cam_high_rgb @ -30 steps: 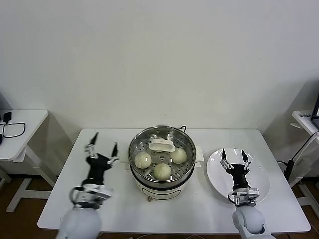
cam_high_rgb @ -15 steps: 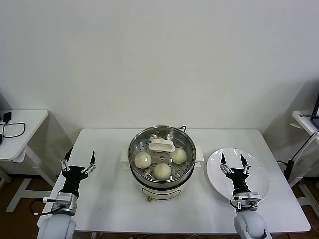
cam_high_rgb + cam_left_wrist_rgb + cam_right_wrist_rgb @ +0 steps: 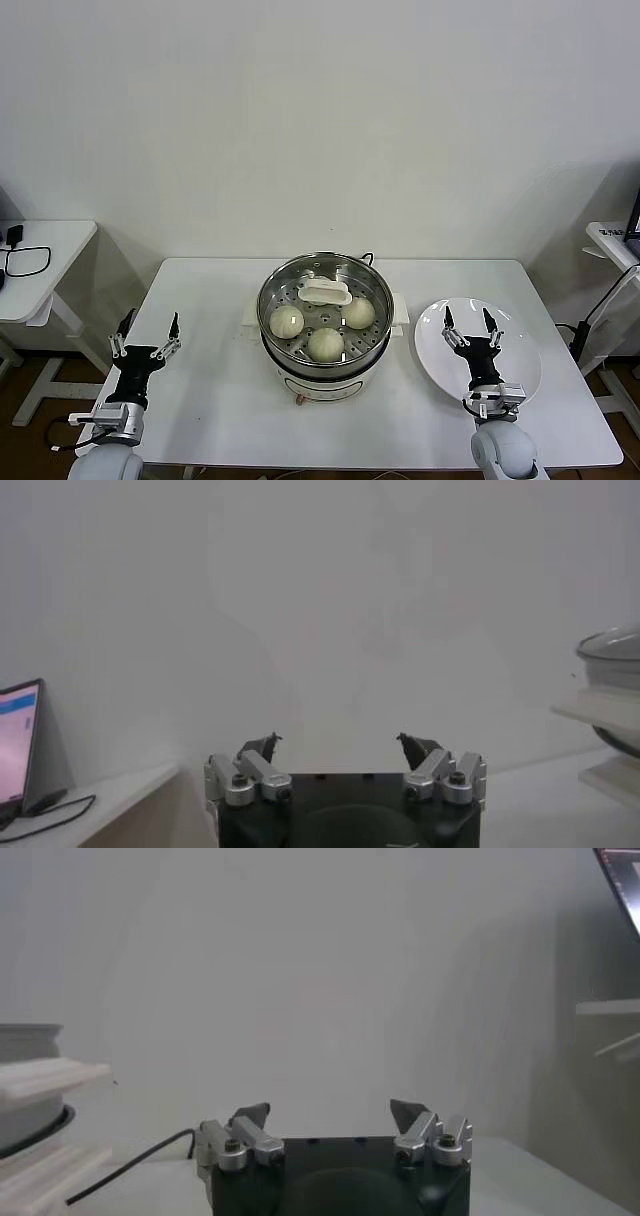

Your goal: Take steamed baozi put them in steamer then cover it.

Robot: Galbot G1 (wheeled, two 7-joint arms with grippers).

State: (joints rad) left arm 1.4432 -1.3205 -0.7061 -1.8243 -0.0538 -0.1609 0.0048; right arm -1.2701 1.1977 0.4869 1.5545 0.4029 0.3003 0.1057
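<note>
The steamer [image 3: 325,312] stands mid-table on its white base. The glass cover lies on it, its whitish handle [image 3: 325,291] over the middle. Through the glass I see three cream baozi [image 3: 287,321], [image 3: 326,343], [image 3: 358,312] on the perforated tray. My left gripper [image 3: 146,335] is open and empty near the table's left front edge, well clear of the steamer. My right gripper [image 3: 470,325] is open and empty over the white plate. In the left wrist view the left gripper [image 3: 340,742] holds nothing, with the steamer [image 3: 612,650] off to one side. The right gripper [image 3: 330,1110] is bare too, beside the steamer [image 3: 28,1043].
A bare white plate [image 3: 522,372] lies right of the steamer. A power cable [image 3: 130,1166] runs from the steamer over the table's back edge. A side table [image 3: 60,240] with a black cable stands at the left, another table edge [image 3: 612,242] at the right.
My left gripper has drawn back from beside the steamer toward the table's left front edge, still open. The right gripper has barely shifted over the plate.
</note>
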